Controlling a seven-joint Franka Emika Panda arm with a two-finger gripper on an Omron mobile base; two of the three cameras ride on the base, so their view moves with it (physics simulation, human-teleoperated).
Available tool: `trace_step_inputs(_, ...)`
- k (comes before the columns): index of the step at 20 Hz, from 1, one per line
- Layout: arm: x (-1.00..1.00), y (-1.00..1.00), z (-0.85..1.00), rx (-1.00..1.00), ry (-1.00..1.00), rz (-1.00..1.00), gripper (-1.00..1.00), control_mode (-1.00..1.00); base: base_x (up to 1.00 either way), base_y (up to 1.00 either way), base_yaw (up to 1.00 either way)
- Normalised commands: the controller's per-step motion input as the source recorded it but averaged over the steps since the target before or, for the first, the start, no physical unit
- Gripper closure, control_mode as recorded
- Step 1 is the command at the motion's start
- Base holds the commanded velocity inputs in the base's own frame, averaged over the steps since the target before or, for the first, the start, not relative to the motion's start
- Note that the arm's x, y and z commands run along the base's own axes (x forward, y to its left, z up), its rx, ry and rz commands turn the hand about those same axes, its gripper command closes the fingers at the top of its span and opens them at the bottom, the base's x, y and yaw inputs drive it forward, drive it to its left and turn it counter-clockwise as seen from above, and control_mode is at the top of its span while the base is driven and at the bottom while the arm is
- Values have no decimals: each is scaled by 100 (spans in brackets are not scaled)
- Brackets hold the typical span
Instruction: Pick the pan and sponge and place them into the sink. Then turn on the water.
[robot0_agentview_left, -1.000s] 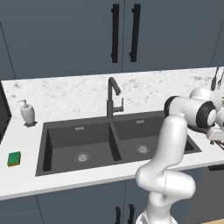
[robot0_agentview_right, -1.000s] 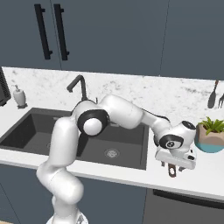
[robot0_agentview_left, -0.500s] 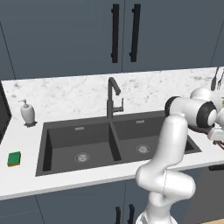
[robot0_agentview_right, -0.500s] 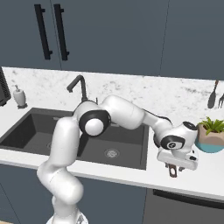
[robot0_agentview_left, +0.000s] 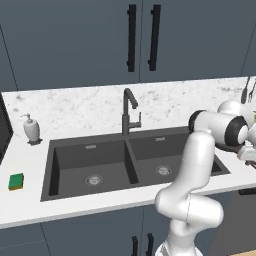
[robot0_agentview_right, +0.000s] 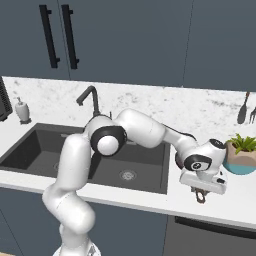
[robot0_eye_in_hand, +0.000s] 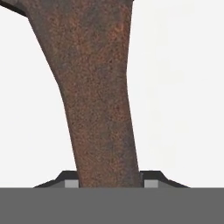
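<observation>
White counter (robot0_agentview_right: 150, 202) right of sink (robot0_agentview_left: 65, 160), fingers (robot0_eye_in_hand: 71, 183) apparently pinching pan (robot0_eye_in_hand: 98, 100) handle near front edge

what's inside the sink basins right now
Each basin of the sink holds just a round metal drain; no pan or sponge inside. The arm covers part of the right basin.

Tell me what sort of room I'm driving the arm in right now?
A rendered home kitchen, by the look of it: a dark double-basin sink with a faucet set in a white marble counter, and dark cabinets above.
</observation>
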Motion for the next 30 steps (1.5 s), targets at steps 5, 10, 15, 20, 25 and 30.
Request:
trace_step_inputs(5,-9,19,5,0,-2,1,100,-100,0,0,0)
trace_step_inputs(10,-10,35,29,0,-14,7,100,-100,0,0,0)
trace_step_inputs(15,-2,54,18,0,-6,11,100,-100,0,0,0)
trace_step_inputs(20,3,86,6,0,0,15,100,-100,0,0,0)
trace_step_inputs(25,16,81,16,0,0,15,100,-100,0,0,0)
trace_step_inputs(30,45,88,1,0,0,17,100,-100,0,0,0)
